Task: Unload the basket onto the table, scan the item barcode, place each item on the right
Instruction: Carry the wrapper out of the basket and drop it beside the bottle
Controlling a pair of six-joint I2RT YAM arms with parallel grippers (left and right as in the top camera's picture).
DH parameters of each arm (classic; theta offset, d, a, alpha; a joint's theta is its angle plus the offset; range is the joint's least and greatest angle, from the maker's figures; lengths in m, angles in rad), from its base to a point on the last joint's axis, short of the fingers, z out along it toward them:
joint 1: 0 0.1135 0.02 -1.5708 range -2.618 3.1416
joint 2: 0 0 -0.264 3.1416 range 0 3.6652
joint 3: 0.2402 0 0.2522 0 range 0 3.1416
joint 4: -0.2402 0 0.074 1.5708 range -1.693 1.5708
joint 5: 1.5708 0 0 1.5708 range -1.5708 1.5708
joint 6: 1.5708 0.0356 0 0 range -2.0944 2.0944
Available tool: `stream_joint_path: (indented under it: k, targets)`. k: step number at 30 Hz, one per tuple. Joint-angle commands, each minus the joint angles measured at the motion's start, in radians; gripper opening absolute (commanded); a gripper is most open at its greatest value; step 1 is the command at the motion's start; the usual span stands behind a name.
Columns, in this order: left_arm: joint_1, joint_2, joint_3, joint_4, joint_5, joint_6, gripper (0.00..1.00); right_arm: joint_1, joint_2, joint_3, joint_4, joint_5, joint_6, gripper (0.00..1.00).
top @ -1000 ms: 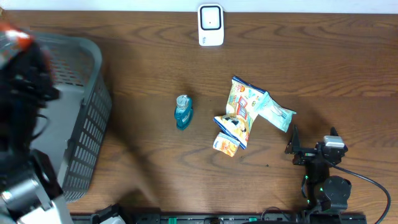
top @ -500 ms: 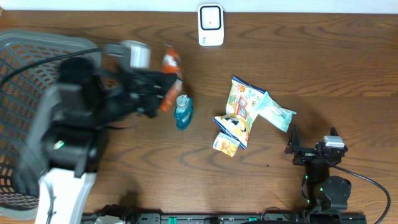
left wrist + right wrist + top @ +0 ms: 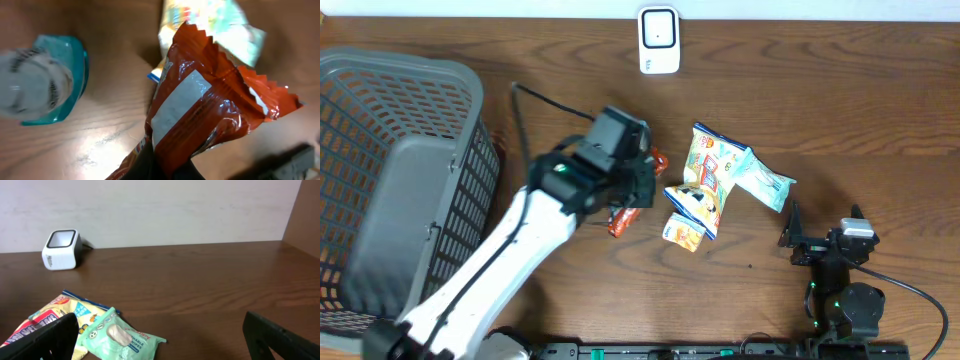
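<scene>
Now held, orange packet (image 3: pixel 623 222): a glossy orange-red foil pouch with zigzag-cut ends and a white label patch on one face. It is creased and shiny, and sits up off the wood near the table's middle, just left of the snack bags.
Left gripper (image 3: pixel 630 192): clamped tight on the packet's lower part, with the rest of the pouch sticking out past the fingers.
Right gripper (image 3: pixel 823 225): at the near right edge, jaws spread wide with nothing between them.
Room, near: bare wood runs along the near edge between the left arm and the right gripper.
Room, left: the grey basket (image 3: pixel 470 100) fills the left side, and its rim is close to the left arm.
Room, far: an open strip of table (image 3: pixel 820 90) lies between the bags and the scanner (image 3: pixel 659 40) at the far edge.
Teal bottle (image 3: pixel 45 80): clear blue-green plastic, rounded, lying just beside the packet in the left wrist view.
Snack bags (image 3: pixel 708 178): yellow printed film, flat and overlapping.
Wipes pack (image 3: pixel 765 183): soft pale-green wrapper touching the bags' right side.
Basket: a plastic lattice of slotted walls.
Scanner: a small white box with rounded corners.
Table: dark wood grain, matte.
</scene>
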Motion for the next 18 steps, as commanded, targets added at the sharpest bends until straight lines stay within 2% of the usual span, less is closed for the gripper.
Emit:
stream_joint_path:
  k: [1, 5, 10, 15, 16, 18]
  targets:
    - [-0.029, 0.077, 0.003, 0.004, -0.162, -0.226, 0.07, 0.001, -0.004, -0.001, -0.004, 0.002, 0.006, 0.99]
    - [-0.043, 0.162, 0.003, 0.008, -0.258, -0.319, 0.07, 0.001, -0.004, -0.001, -0.004, 0.002, 0.006, 0.99]
    - [-0.065, 0.262, 0.003, 0.031, -0.267, -0.329, 0.08, 0.001, -0.004, -0.001, -0.004, 0.002, 0.006, 0.99]
    - [-0.095, 0.288, 0.003, 0.035, -0.268, -0.328, 0.07, 0.001, -0.004, -0.001, -0.004, 0.002, 0.006, 0.99]
    - [-0.1, 0.287, 0.003, 0.038, -0.269, -0.328, 0.1, 0.001, -0.004, -0.001, -0.004, 0.002, 0.006, 0.99]
    - [-0.11, 0.287, 0.003, 0.043, -0.273, -0.328, 0.32, 0.001, -0.004, -0.001, -0.003, 0.002, 0.006, 0.99]
